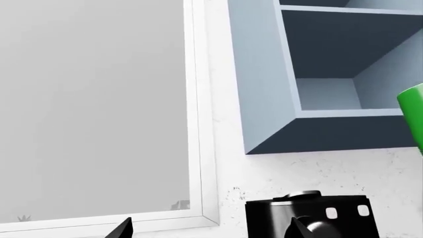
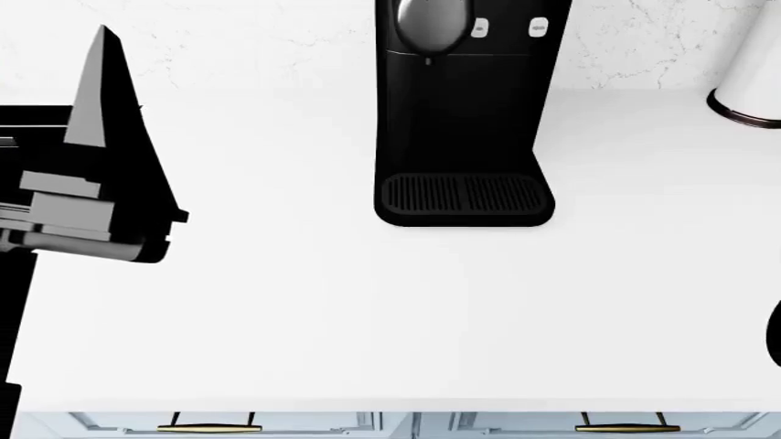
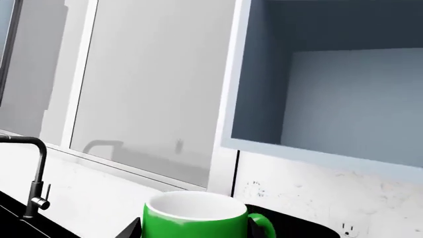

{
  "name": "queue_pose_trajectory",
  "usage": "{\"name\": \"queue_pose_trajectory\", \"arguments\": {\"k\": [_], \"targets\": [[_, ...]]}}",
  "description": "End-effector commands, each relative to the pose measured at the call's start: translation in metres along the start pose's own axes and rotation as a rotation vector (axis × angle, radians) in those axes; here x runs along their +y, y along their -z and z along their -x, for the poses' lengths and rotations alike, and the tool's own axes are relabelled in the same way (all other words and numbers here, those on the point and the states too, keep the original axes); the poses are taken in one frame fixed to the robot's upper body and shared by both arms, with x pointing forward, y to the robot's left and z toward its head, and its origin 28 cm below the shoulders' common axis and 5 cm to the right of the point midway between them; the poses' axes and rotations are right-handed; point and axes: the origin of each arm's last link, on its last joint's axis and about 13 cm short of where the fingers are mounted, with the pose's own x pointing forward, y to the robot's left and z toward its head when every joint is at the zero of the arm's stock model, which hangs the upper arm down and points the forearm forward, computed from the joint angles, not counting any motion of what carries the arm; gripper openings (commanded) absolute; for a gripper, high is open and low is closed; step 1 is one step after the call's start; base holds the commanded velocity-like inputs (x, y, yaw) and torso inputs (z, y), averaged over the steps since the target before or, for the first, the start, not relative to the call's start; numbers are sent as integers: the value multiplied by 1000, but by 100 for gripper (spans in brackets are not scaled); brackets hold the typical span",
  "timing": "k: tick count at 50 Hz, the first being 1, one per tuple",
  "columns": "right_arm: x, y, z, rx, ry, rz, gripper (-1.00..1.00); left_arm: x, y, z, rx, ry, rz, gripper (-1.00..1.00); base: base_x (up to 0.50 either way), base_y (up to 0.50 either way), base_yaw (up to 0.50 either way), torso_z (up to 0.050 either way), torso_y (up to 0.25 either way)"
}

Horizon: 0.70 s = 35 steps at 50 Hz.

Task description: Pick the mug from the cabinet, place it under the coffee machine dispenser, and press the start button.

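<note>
The right claw (image 3: 191, 229) carries the mug (image 3: 195, 215): in the right wrist view the mug sits upright between two dark fingertips (image 3: 132, 227), one at each side of its wall, rim up and white interior showing, loop handle off to one side. The claw is judged to be pinching the mug. The mug is out of the cabinet (image 3: 317, 99), whose open compartment stands above and beyond the claw.

The left claw (image 1: 211, 230) holds nothing. Its two dark fingertips stand well apart, so it is spread. From it, the mug appears only as a green edge (image 1: 413, 116) off to the side, level with the cabinet's lower shelf.

Governing relation: the coffee machine dispenser (image 2: 430, 20) and ribbed drip tray (image 2: 464, 194) lie below the right claw, on the desk (image 2: 305, 302). The mug's long axis is vertical, matching the required placement. The right arm is the nearer arm, being already loaded. The next move calls for lowering the mug onto the tray beneath the nozzle. The machine's buttons (image 2: 480, 28) remain unpressed.
</note>
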Motion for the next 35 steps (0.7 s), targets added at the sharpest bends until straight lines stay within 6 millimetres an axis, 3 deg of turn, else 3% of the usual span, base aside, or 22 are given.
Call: {"name": "queue_pose_trajectory", "arguments": {"k": [1, 35], "targets": [[2, 10, 6, 23, -6, -12, -100, 0, 0, 0, 1, 1, -2, 100, 0, 0, 0, 0, 0], [8, 47, 19, 107, -58, -18, -100, -1, 1, 2, 7, 7, -8, 100, 0, 0, 0, 0, 0]]}}
